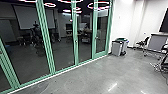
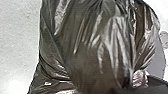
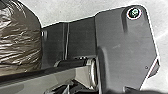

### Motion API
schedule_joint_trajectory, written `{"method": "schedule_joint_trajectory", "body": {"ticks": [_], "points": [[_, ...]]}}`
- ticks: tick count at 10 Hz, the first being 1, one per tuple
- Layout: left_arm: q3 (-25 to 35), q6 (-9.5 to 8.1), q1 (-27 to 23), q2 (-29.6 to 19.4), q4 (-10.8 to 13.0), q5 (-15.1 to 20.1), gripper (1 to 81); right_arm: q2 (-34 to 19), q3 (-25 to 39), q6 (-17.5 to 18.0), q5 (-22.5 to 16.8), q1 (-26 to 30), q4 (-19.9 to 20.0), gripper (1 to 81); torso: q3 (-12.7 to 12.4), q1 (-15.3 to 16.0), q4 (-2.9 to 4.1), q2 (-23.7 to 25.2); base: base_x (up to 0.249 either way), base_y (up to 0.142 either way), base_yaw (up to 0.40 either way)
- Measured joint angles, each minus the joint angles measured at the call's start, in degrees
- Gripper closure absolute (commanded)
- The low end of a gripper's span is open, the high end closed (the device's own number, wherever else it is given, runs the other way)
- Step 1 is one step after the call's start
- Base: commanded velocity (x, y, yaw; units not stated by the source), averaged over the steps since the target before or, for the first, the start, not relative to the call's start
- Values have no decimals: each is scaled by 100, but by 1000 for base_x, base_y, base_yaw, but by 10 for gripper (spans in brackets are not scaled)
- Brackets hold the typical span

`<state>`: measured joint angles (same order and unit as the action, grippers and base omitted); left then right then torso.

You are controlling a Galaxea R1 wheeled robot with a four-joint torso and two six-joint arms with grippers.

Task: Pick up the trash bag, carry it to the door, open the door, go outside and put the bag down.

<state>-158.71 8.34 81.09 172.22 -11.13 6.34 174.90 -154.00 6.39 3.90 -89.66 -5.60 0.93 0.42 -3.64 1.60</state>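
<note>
**Where green-framed glass stands ahead, a full-looking trash bag (image 2: 87, 57) close by the robot**

As seen from the robot, largest item to smallest:

Floor (image 1: 100, 80): grey, smooth, marked by bright reflections; runs from nine to three o'clock.

Glass wall (image 1: 45, 37): green frames, dark panes; nine to just past twelve o'clock.

White wall (image 1: 122, 20): plain; one to two o'clock.

Screen (image 1: 25, 15): pale, rectangular, seen in or through the panes; near ten o'clock.

Table (image 1: 158, 41): grey-sided; two o'clock.

Chair (image 1: 142, 43): dark, just beside the table, on its nearer-to-twelve side.

Bins (image 1: 118, 47): grey, one green-topped, near the end of the glass; one o'clock.

Trash bag: dark, glossy, heavily creased, rounded; near the robot's dark base plate (image 3: 120, 45). Whether it hangs or rests on the floor cannot be told, nor its hour.

Left gripper: whether clenched, released or grasping the bag, cannot tell.

Right gripper: likewise, cannot tell.

Handle (image 1: 97, 37): small, pale, on a green-framed panel; between twelve and one o'clock.
</note>
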Motion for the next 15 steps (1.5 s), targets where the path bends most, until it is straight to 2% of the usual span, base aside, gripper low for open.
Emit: {"method": "schedule_joint_trajectory", "body": {"ticks": [9,15], "points": [[0,0,0,2,2,0,811,0,0,0,-2,-2,0,10,0,0,0,-2,184,0,0],[-4,0,2,5,0,5,811,5,-5,-2,0,-2,0,10,0,0,0,0,185,-68,0]]}}
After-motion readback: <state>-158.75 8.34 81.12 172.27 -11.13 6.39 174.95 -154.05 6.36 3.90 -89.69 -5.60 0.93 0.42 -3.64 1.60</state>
